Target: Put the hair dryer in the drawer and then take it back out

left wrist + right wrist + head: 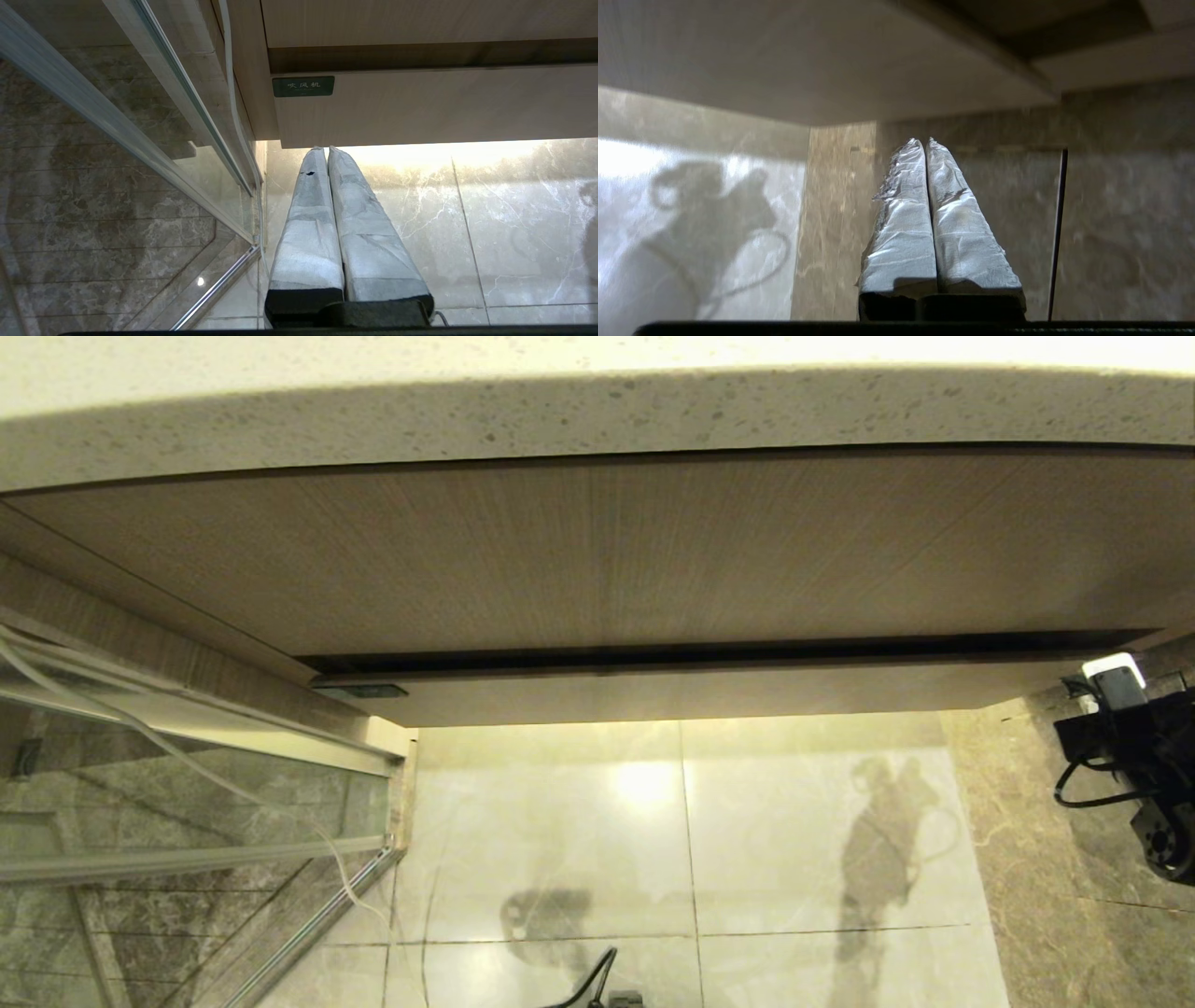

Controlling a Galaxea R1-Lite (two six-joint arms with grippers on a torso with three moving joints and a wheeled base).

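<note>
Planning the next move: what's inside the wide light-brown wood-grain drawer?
The wide light-brown wood-grain drawer is closed; only its narrow front shows. Its inside, and any hair dryer, is hidden.

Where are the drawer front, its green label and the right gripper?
drawer (672, 695): head view, middle of its narrow closed wood-grain front.
green label (303, 86): left wrist view, centre of the plate on the drawer's corner.
right gripper (923, 142): right wrist view, between its shut fingertips.

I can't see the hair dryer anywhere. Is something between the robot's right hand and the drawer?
Nothing visible stands between the right hand and the drawer. But the drawer is shut, so its narrow front blocks the way inside. No hair dryer shows in any view.
</note>
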